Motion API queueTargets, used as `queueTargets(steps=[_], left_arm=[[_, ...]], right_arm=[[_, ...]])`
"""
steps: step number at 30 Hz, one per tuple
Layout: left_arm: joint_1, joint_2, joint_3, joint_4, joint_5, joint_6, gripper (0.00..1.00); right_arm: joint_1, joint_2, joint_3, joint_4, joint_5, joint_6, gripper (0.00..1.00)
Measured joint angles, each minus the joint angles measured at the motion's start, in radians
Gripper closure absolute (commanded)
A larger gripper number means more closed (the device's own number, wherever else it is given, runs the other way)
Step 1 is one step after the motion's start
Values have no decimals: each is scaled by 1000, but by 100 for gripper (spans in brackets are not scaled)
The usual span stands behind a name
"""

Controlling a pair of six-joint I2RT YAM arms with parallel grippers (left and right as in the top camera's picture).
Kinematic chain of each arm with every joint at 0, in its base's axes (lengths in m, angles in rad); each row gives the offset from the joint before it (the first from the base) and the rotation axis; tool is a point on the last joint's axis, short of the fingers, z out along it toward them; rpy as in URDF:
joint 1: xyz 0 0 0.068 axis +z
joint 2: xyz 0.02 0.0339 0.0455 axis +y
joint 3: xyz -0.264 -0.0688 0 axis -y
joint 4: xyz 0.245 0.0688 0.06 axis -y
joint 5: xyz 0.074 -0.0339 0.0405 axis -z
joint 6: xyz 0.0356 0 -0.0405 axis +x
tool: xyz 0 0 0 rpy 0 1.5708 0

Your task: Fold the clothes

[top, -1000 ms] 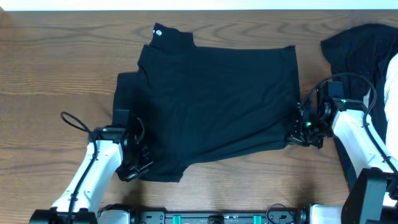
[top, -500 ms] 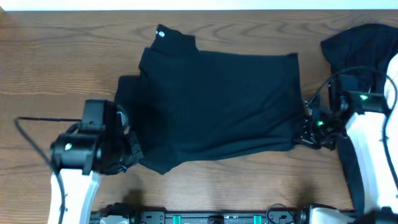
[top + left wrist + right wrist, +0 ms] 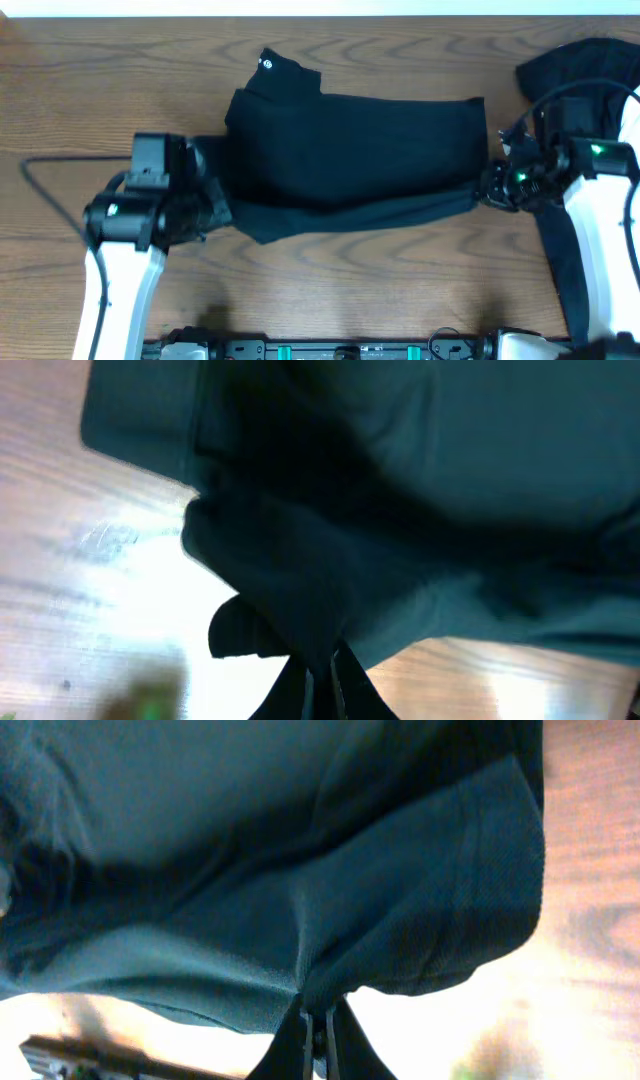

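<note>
The clothes are a black short-sleeved top [image 3: 350,150] spread across the table's middle, with a small round white logo [image 3: 267,65] on the sleeve on the far left. Its near hem is lifted and hangs between both grippers. My left gripper [image 3: 212,212] is shut on the hem's near left corner; in the left wrist view [image 3: 322,678] the fabric [image 3: 400,510] is pinched between the jaws. My right gripper [image 3: 487,192] is shut on the near right corner; the right wrist view [image 3: 318,1025] shows cloth [image 3: 250,870] held the same way.
A second dark garment [image 3: 570,70] lies heaped at the far right corner, behind the right arm. A black cable [image 3: 55,185] loops out to the left of the left arm. Brown wood table [image 3: 350,280] shows in front of the top.
Both grippers have lifted the near hem and carried it away from the front edge toward the far side. The top now covers less of the table front to back.
</note>
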Motion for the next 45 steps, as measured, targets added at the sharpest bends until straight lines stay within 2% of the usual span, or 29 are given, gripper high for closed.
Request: queueTargets(steps=[9,18,20,22,24,25,26,28,34,36,38,41,42,43,45], left_arm=[[0,225,0,208,-7,52,94],[0,341,0,430,-8,103,94],[0,360,0,463,-8,109,86],[0,382,0,494,-8,126,63],[0,401,0,520,-11,133,51],[0,408,0,526,-14,135,46],[0,411,0,529,-18,135,45],[0,411,0,526,-32,136,44],[24,401,0,401,-53,137,42],[33,394,0,330,-59,146,41],[39,393,0,278,-63,160,41],[39,393,-8,258,-65,170,41],[39,392,-18,259,-65,175,41],[39,391,-29,260,-65,178,43],[39,390,-59,267,-68,179,59]], right_arm=[[0,182,0,220,-6,51,99],[0,315,1,418,-7,111,99],[0,337,1,446,-7,120,98],[0,355,1,465,-7,133,91],[0,364,1,481,-7,142,82],[0,365,1,487,-6,144,74],[0,365,1,489,-7,148,68],[0,365,1,491,-7,149,63],[-18,365,2,401,-7,140,58],[-37,365,3,356,-7,134,60],[-54,365,3,312,-7,122,68],[-66,365,3,258,-27,79,70],[-66,365,3,242,-45,57,76],[-65,365,3,235,-59,42,80],[-52,365,3,217,-92,6,93]])
